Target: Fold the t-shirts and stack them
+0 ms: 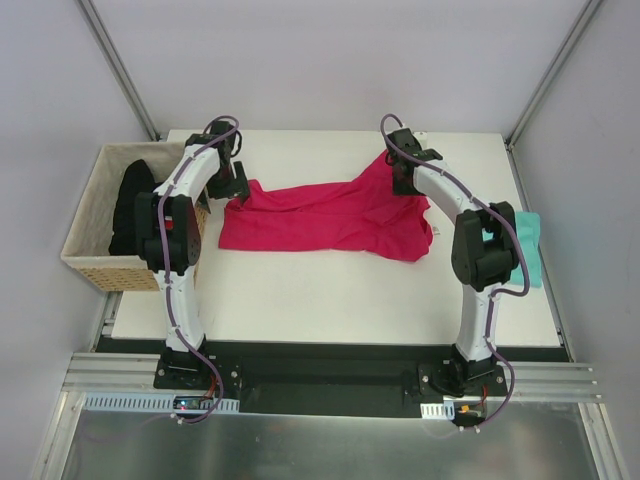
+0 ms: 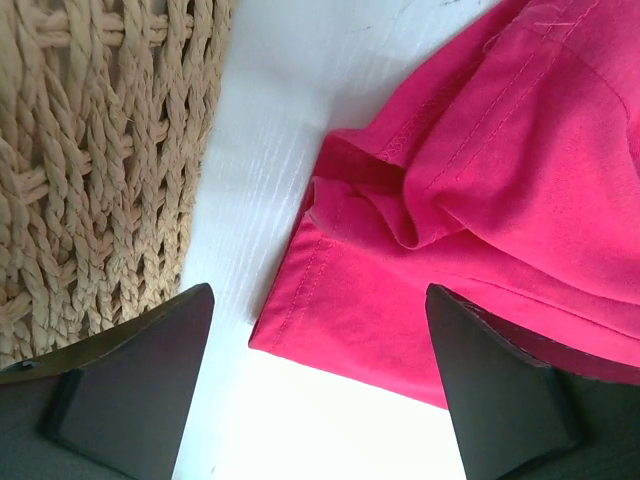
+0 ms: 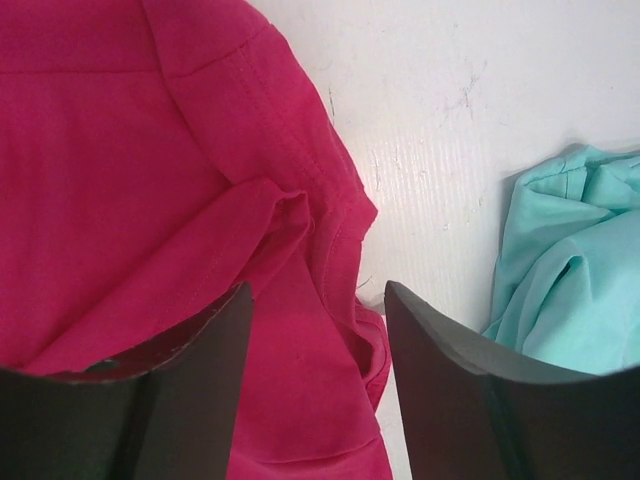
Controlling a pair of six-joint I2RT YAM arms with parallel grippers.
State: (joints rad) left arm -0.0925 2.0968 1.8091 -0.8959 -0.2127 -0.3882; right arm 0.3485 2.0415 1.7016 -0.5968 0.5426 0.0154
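One pink t-shirt (image 1: 330, 215), one teal t-shirt (image 1: 532, 258); left and right jaws open, empty.

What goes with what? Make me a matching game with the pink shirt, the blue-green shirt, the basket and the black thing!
Things:
1. pink t-shirt
2. teal t-shirt
3. woven basket
4. black garment

Places:
A. inside the basket
B. at the right edge of the table
C. spread across the middle of the table
D. beside the table's left edge

Pairs: 1-C, 2-B, 3-D, 4-A
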